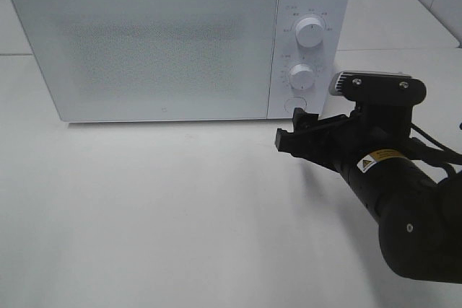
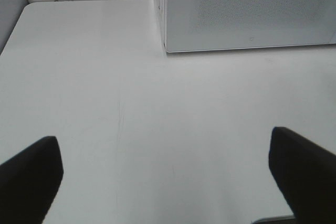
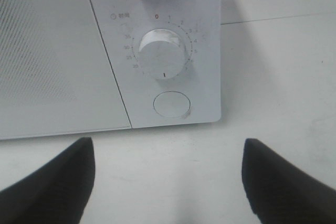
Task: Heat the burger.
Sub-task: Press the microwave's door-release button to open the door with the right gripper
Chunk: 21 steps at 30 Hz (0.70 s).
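The right end effector [image 1: 290,126] stands wide open and empty, near the microwave's [image 1: 144,41] round button [image 3: 171,104] (door closed). The left end effector [image 2: 168,182] is spread fully, holding nothing, above the worktop [image 2: 131,103].

We see a plain white worktop [image 1: 144,200] filling the middle and lower part of the exterior view, its surface smooth and matte. Near the top of the frame a thin seam [image 1: 13,54] runs from side to side where two white sections meet. One thing stands directly on the worktop: a white microwave [image 1: 166,41] in the upper left and centre of the frame, base flat on the surface, door shut, straddling that seam. In the left wrist view we make out a faint thin scratch [image 2: 119,121] on the bare surface, near the microwave's corner.
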Motion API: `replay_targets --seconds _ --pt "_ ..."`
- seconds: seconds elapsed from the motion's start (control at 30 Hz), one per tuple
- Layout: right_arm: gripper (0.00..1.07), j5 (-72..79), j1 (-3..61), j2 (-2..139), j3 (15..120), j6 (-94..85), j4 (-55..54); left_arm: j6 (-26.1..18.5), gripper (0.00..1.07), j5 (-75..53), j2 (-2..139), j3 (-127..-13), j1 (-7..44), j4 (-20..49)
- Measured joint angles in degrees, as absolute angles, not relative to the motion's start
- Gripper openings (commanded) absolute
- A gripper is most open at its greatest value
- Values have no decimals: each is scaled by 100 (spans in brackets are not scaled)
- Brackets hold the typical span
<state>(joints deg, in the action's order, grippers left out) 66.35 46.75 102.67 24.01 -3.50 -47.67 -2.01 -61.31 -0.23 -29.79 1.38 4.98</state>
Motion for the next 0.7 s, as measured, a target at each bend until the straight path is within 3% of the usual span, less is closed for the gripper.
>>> replay_targets --seconds 0.3,0.37,0.47,0.53,0.57,0.63,0.67,0.7 --pt "61 6669 4675 10267 2401 2830 -4773 -201 100 -6131 -23 -2979 138 498" --pt "51 6669 4675 10267 2401 4549 -4773 -201 100 -6131 -23 -2979 138 498" --pt "48 6675 4675 10267 2401 4847 -4773 -201 100 -6131 -23 -2979 138 498" --pt "38 6675 4675 10267 2401 5752 -4773 -201 100 -6131 -23 -2979 138 498" --pt "38 6675 4675 10267 2401 5752 -4773 -201 100 -6131 -23 -2979 138 498" --pt "25 6681 4675 10267 2401 6457 -4773 -201 100 -6131 -23 -2979 138 498" --pt "25 6681 4675 10267 2401 6457 -4773 -201 100 -6131 -23 -2979 138 498" --pt "17 6681 4675 10267 2401 6755 -4773 -201 100 -6131 -23 -2979 138 498"
